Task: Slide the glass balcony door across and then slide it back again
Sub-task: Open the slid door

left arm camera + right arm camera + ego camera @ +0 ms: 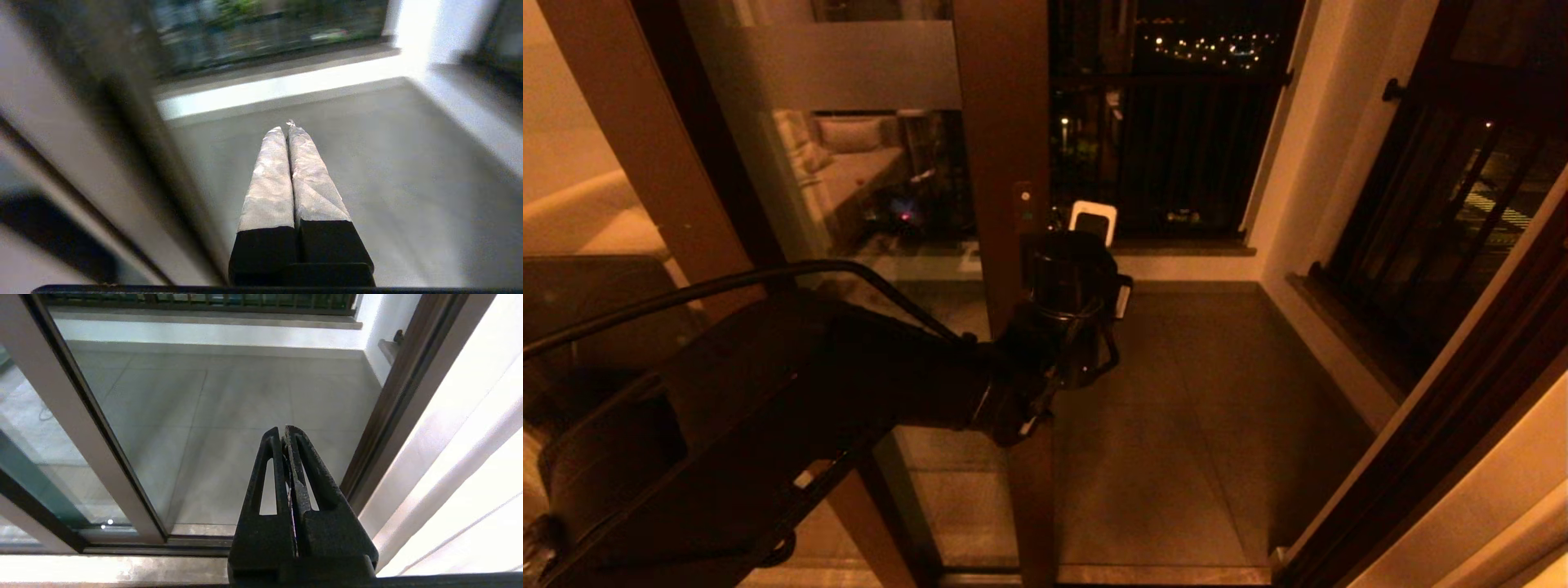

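The tall glass balcony door (849, 204), a reflective pane in a dark brown frame with a broad frosted band across its upper part, fills the left half of the head view, its vertical edge stile standing beside an open gap onto the grey tiled balcony floor (1201, 408) and the black-barred railing (1176, 147) beyond. A panel this large looks heavy and rigid; it should run smoothly on its floor track, but the glass is fragile and slick, so the stiff brown stile is the better place to push, not the pane. The left end effector (286, 128), its taped fingers pressed together and holding nothing, sits just beside that stile at mid height. The right end effector (284, 433), likewise shut and empty, hangs near the doorway threshold.
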Robot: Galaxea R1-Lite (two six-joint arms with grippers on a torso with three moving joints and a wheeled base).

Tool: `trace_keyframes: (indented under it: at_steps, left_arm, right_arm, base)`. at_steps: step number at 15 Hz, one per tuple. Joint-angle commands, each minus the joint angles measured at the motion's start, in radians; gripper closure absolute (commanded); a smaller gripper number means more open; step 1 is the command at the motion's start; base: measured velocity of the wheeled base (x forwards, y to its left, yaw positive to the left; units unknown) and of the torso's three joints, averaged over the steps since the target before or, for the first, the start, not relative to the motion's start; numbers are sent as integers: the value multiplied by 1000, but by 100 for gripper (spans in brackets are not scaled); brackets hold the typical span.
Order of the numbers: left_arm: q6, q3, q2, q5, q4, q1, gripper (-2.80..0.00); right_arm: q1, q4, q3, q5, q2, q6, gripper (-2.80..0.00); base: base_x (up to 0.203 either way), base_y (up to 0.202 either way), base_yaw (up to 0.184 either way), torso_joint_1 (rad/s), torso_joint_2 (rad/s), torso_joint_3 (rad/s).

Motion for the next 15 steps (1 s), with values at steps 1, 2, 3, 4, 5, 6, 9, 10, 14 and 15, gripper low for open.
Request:
trace_keyframes:
  at_steps: [1, 2, 3, 4, 5, 6, 9, 10, 14, 15]
  left_arm:
    - [2, 30, -56, 2, -6, -20, 0]
    - [3, 42, -73, 3, -6, -28, 0]
    - [5, 59, -96, 3, -6, -39, 0]
    - [8, 71, -116, 6, -3, -49, 0]
    - [9, 71, -119, 8, -1, -51, 0]
    - [9, 66, -115, 8, -1, -49, 0]
    - [9, 20, -81, 10, 3, -14, 0]
    - [9, -2, -63, 9, 4, 2, 0]
    - [9, -75, 10, 5, 5, 50, 0]
    - [9, -86, 21, 6, 5, 57, 0]
  right_arm:
    - [1, 0, 0, 0, 2, 0, 0]
    - [-1, 0, 0, 0, 2, 0, 0]
    - [0, 0, 0, 0, 2, 0, 0]
    - [0, 0, 0, 0, 2, 0, 0]
    - [-1, 0, 0, 0, 2, 0, 0]
    - [1, 0, 0, 0, 2, 0, 0]
    - [0, 0, 0, 0, 2, 0, 0]
    - [-1, 0, 0, 0, 2, 0, 0]
    - [1, 0, 0, 0, 2, 0, 0]
    - [0, 0, 0, 0, 2, 0, 0]
  base:
    - [0, 0, 0, 0, 0, 0]
    - [0, 0, 0, 0, 0, 0]
    - [0, 0, 0, 0, 0, 0]
    - [0, 0, 0, 0, 0, 0]
    - [0, 0, 0, 0, 0, 0]
    - [0, 0, 0, 0, 0, 0]
    - [0, 0, 0, 0, 0, 0]
    - [0, 0, 0, 0, 0, 0]
    - [0, 0, 0, 0, 0, 0]
    - [0, 0, 0, 0, 0, 0]
